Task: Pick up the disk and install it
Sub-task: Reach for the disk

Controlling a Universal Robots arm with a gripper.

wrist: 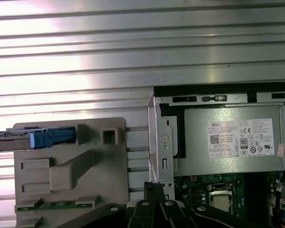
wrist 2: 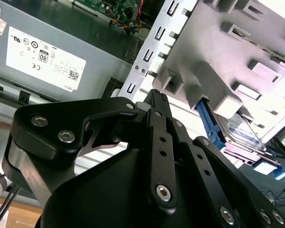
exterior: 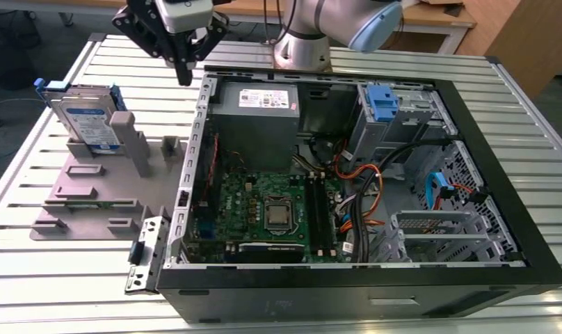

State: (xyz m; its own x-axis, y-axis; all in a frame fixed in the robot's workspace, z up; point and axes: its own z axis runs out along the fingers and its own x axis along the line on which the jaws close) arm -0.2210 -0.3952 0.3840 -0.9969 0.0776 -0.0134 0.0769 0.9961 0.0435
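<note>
One disk stands on edge in a slot of the grey holder on the ribbed counter — at the exterior view's left of the open computer case. Jaws hang clenched on nothing above the case's rim nearest the holder — well apart from the disk.

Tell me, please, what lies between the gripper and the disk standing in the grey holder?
In the exterior view, that stretch is bare: just ribbed tabletop between the gripper and the disk.
</note>
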